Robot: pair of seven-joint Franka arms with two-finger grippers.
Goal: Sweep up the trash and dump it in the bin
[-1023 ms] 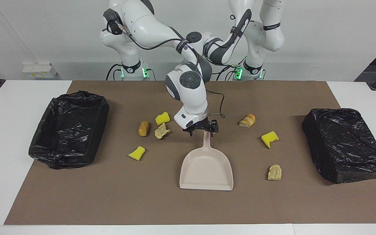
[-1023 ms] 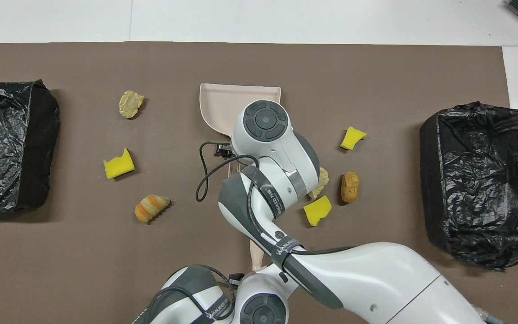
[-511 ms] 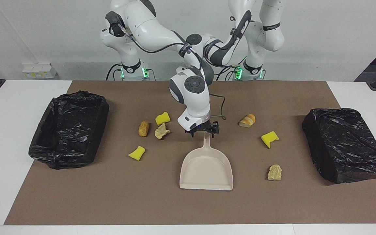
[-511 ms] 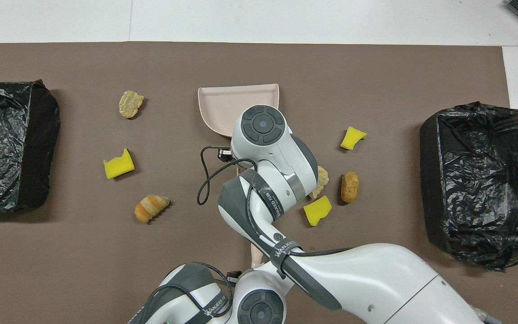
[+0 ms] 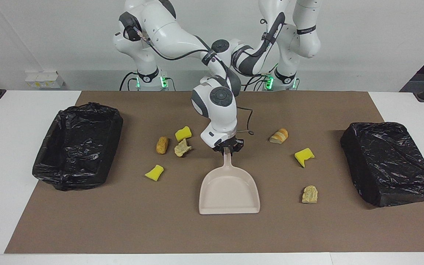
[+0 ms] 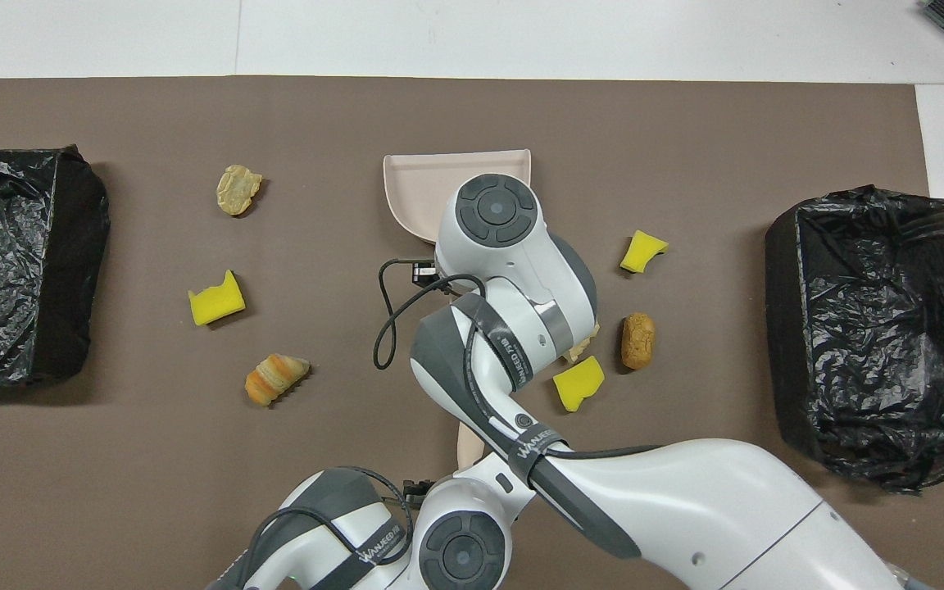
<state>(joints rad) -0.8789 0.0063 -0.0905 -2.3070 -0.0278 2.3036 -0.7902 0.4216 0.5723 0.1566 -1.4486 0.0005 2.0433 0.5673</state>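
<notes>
Take the dustpan as the centre of a dial, with twelve o'clock pointing away from the robots.

The brown mat point(image 5: 212, 228) covers most of the table. At about four o'clock, toward the right arm's end, an open black-lined bin point(image 5: 76, 147) sits on it. At about eight o'clock sits a second black-bagged bin point(image 5: 388, 162).

The right arm reaches out over the middle of the mat. The right gripper point(image 5: 228, 147) is pinched on the top of the handle of the beige dustpan point(image 5: 229, 191), which lies flat with its mouth toward twelve. The left arm point(image 6: 333, 533) waits low at six o'clock. Its gripper is hidden under the wrists, so its state cannot be told.

The trash is all loose on the mat and none is in the pan.
- Between three and five o'clock: a yellow sponge chunk point(image 5: 154, 172), a brown bread piece point(image 5: 162, 145), a paper wad point(image 5: 182, 148) and another sponge point(image 5: 183, 133).
- From seven to nine o'clock: a striped bread piece point(image 5: 279, 135), a notched sponge point(image 5: 304, 156) and a second wad point(image 5: 310, 194).

These scraps look light, soft and springy, so they will likely skid or bounce when pushed. They are better swept from their low sides than pinched. A pinch across a sponge's flat faces would hold it.
</notes>
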